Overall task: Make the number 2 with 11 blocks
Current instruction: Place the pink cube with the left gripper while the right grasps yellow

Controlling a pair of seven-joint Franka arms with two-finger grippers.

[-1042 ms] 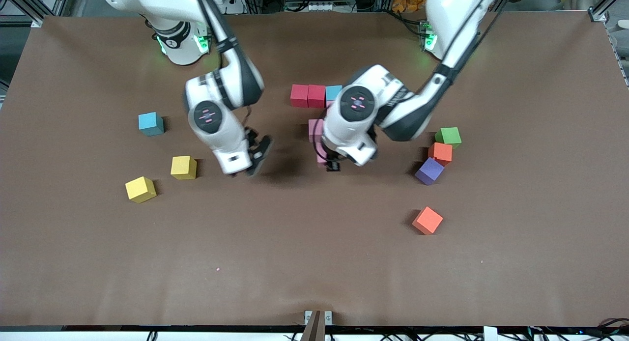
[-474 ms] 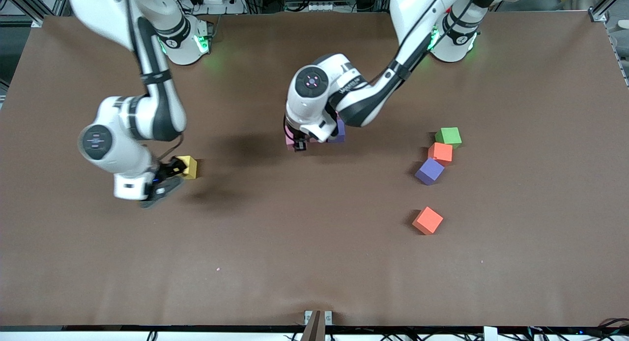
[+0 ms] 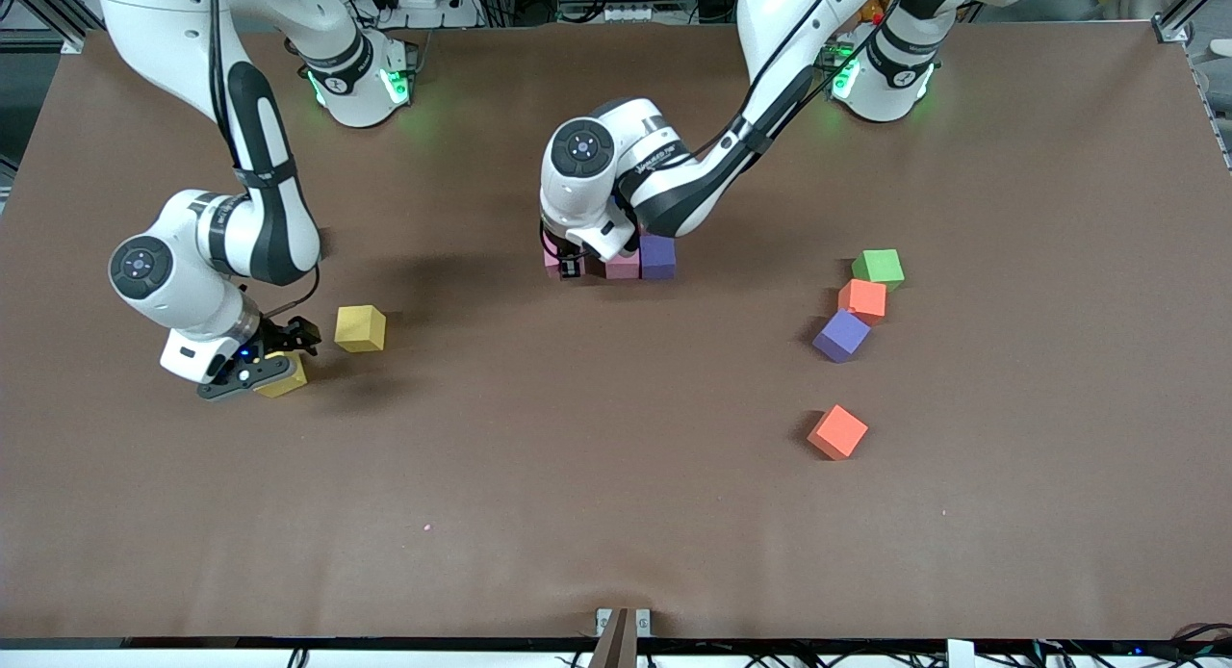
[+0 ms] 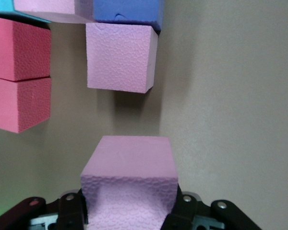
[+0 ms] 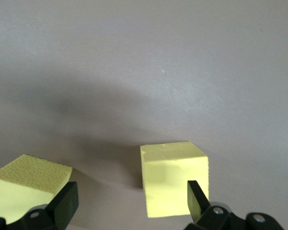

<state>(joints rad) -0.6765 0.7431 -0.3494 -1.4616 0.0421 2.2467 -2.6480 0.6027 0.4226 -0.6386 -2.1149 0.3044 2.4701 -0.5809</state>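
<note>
Two yellow cubes are seen toward the right arm's end of the table: one (image 3: 360,328) stands free, and the other (image 3: 283,378) lies nearer to the front camera, partly covered by the right gripper (image 3: 252,362), which is held low over it with its fingers spread wide and nothing gripped between them. In the right wrist view one yellow cube (image 5: 174,184) is seen beside one fingertip and the other yellow cube (image 5: 29,186) outside the other fingertip. Near the table's middle, the left gripper (image 3: 568,264) is closed on one pink cube (image 4: 129,184), which is held above the table's surface in line with a second pink cube (image 3: 623,266); a gap between the two is shown by the left wrist view. One purple cube (image 3: 658,256) is set against that second pink cube. Two red cubes (image 4: 19,76), side by side, and the edge of one light blue cube (image 4: 9,6) are shown only in the left wrist view, near these pink ones. Toward the left arm's end, one green cube (image 3: 878,268), one orange cube (image 3: 862,299) and a second purple cube (image 3: 840,335) are found close together in a line, and one more orange cube (image 3: 837,431) lies apart, nearer to the front camera.
</note>
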